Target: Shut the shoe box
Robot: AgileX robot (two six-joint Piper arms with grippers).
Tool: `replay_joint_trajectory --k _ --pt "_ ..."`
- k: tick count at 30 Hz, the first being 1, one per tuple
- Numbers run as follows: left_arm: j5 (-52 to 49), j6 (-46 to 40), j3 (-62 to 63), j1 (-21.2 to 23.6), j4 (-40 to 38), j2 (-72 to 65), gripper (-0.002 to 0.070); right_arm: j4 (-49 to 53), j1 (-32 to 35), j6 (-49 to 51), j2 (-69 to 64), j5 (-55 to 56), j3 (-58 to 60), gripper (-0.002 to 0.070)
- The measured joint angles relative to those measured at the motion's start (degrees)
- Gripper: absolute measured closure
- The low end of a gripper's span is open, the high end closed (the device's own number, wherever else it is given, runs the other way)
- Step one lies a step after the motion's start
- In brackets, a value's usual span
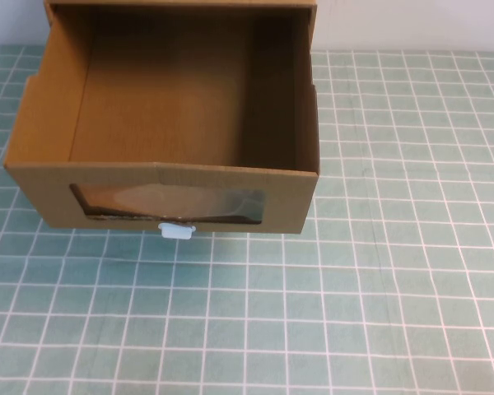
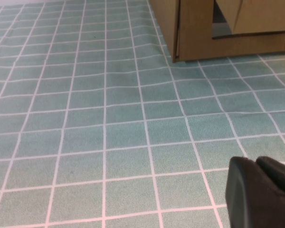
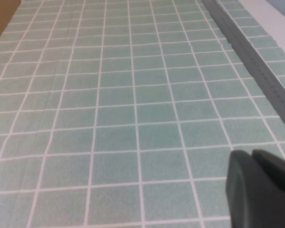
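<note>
The shoe box (image 1: 33, 132) is a brown cardboard drawer, pulled out toward me and empty inside. Its front panel has a clear window (image 1: 169, 204) with a small white pull tab (image 1: 177, 231) below it. Neither gripper shows in the high view. In the left wrist view my left gripper (image 2: 255, 160) is shut and empty, low over the mat, and the box (image 2: 199, 33) stands well beyond it. In the right wrist view my right gripper (image 3: 251, 153) is shut and empty over the mat, with a brown box corner (image 3: 2, 12) far off.
A green checked mat (image 1: 354, 313) covers the table. A grey strip (image 3: 256, 71) runs along the mat's edge on the right arm's side, with a pale surface beyond it. A white wall stands behind the box.
</note>
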State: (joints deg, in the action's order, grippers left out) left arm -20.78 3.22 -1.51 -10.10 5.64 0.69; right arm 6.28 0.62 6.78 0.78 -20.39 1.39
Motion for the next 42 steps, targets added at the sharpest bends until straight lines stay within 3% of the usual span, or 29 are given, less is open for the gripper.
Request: replay_joint_trajectory --k 42 --pt "4.28 2.61 0.0 0.0 0.43 0.0 0.068 0.0 0.0 -0.08 0.0 0.13 0.0 0.069"
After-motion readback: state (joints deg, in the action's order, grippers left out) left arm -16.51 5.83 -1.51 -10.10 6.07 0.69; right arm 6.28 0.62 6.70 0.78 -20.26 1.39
